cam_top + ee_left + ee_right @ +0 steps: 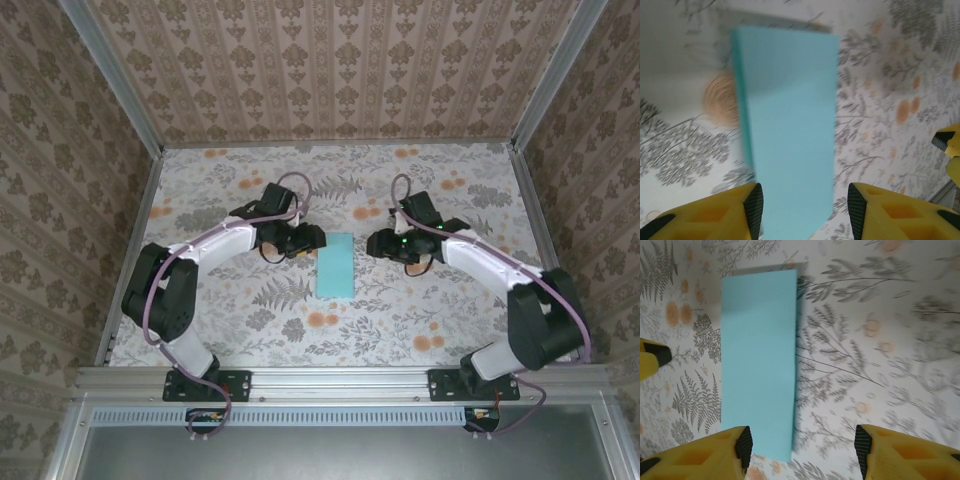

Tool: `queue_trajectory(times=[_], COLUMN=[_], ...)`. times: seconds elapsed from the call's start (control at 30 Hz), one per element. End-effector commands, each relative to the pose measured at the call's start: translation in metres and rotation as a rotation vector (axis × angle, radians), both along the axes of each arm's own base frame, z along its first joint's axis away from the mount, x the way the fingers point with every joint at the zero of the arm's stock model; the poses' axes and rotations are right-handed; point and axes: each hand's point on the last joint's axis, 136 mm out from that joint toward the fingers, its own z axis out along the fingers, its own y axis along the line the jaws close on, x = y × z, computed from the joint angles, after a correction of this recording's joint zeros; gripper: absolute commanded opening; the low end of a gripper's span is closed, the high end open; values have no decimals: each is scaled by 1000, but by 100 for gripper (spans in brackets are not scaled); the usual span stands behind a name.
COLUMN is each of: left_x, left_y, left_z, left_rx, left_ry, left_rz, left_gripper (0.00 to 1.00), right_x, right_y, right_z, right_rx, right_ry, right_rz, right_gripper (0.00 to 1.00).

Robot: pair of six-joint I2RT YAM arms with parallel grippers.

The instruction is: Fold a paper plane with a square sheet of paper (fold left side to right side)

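The light-turquoise sheet of paper (336,265) lies flat in the middle of the table, folded in half into a narrow upright rectangle. My left gripper (318,237) hovers just off its upper left corner, open, and in the left wrist view the paper (790,125) runs between the spread yellow fingers (730,212) without being pinched. My right gripper (372,243) is open to the right of the paper's top end. Seen from the right wrist, the paper (760,360) lies toward the left finger (742,445), with bare tabletop between the pads.
The table (250,330) has a floral, fern-patterned cover and is enclosed by wallpapered walls on three sides. A metal rail (340,380) with both arm bases runs along the near edge. Open surface surrounds the paper.
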Motion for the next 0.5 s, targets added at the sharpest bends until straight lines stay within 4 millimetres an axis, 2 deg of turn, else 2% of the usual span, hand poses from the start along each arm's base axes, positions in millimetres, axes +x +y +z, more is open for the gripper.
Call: queue_trajectory(times=[0.0, 0.17, 0.47], left_x=[-7, -12, -11], left_y=[-5, -7, -18], left_z=[-1, -23, -44], left_rx=[-65, -80, -94], left_ry=[12, 67, 118], left_rz=[-38, -27, -39], left_gripper=[51, 52, 50], right_x=[19, 21, 11], right_y=[27, 39, 35], right_z=[12, 5, 7], right_rx=[36, 7, -10], right_ry=[-59, -70, -98], right_rz=[32, 63, 96], right_gripper=[60, 63, 68])
